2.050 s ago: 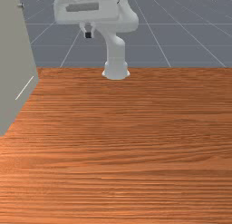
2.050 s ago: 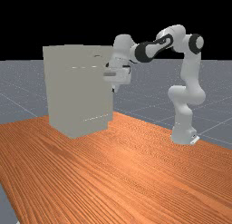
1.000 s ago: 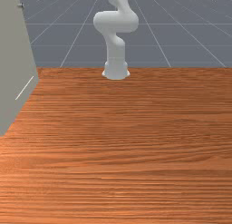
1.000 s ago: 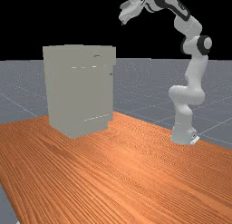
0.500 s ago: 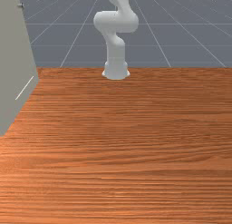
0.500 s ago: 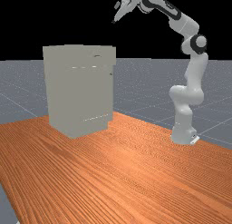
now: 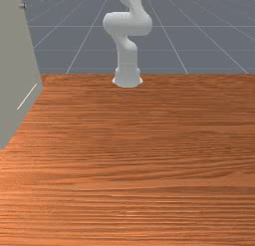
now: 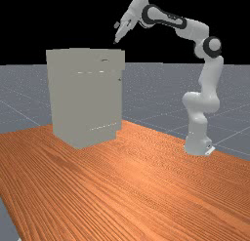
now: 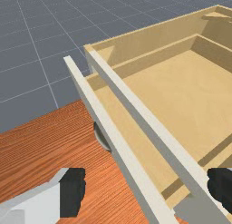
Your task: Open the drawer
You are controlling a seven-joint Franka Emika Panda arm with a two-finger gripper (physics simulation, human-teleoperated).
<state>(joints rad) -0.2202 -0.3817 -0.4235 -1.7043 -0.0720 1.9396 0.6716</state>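
Nothing gripped in the hand (image 9: 146, 190), just two fingers (image 9: 73, 191) spread wide, probably to make room for straddling the drawer (image 9: 121, 150). Tilted downward, apparently for reaching in from above. Next outward, on the drawer, one curved handle (image 9: 101, 138), likely there for pulling. Counted: one drawer partly out, high on one cabinet (image 8: 85, 98); beneath, one tabletop (image 8: 146, 186). Best to lower carefully, then draw the drawer farther out.
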